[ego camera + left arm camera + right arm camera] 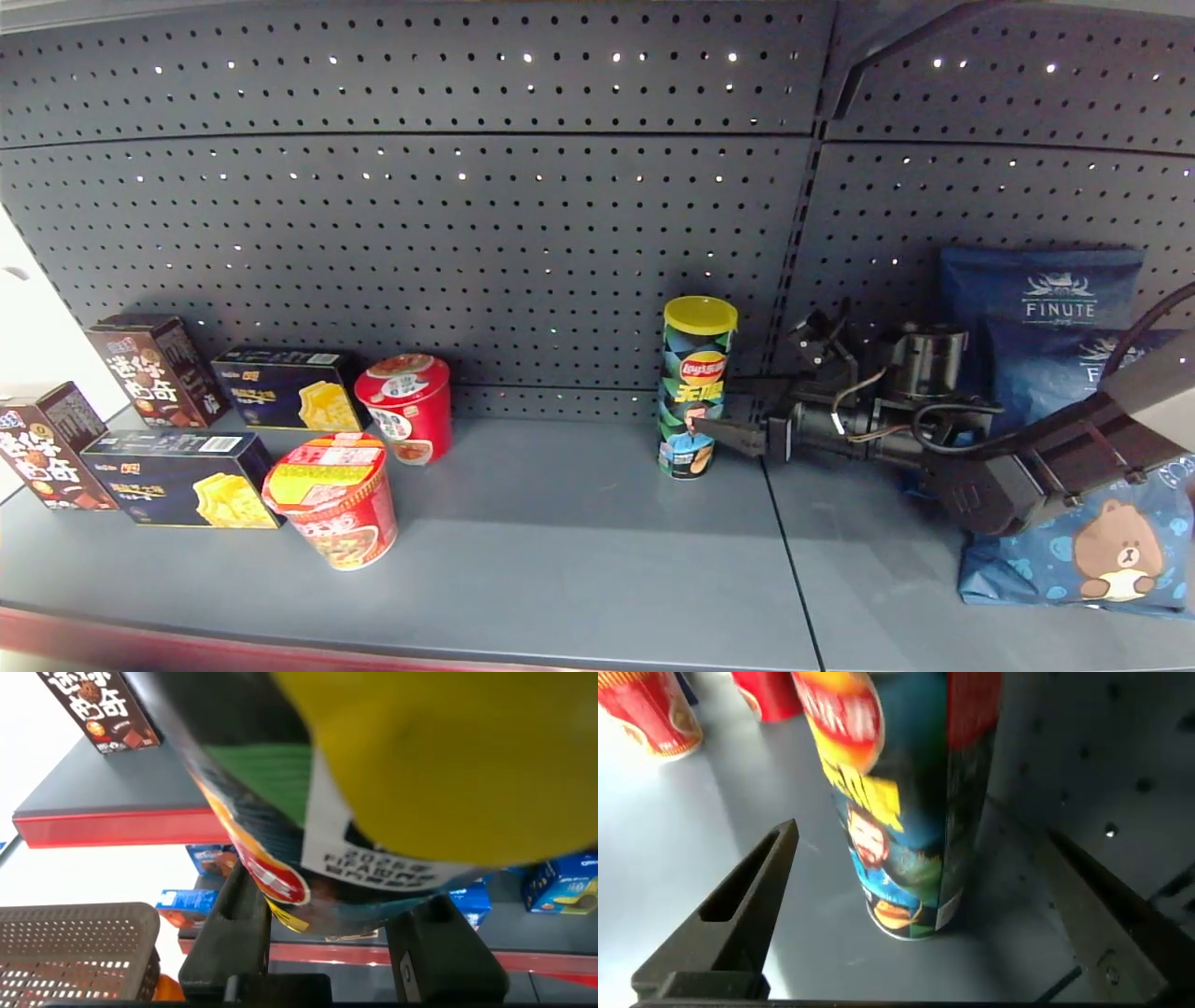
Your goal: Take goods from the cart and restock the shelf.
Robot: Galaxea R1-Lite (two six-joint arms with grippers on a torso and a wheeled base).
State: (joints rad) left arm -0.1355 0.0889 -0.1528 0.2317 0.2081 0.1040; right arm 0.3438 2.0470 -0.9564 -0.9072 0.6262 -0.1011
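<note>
**Chips can [697, 392] standing on the shelf [560, 560], another one waiting**

The chips can is standing upright near the shelf's pegboard back. It is keeping well apart from the noodle cups [403, 406] and boxes [280, 387] on the robot's left, and is sitting nearer the blue bags [1046, 308] on its right. The right tool [915, 840] is sitting spread, one finger on each side of the can's lower half, neither seeming to touch it. This tool is still moving in, about to close on the can.

A second chips can [402, 803] is lying between the fingers of the left tool [336, 952], which is looking to be pinching it; that one is waiting to be shelved. The grey mesh of the cart [84, 938] is showing beyond it.

The second can is blocking the exact contact with the fingers, and the cart's contents are being cut off at the edge, so the remaining stock is staying unknown
</note>
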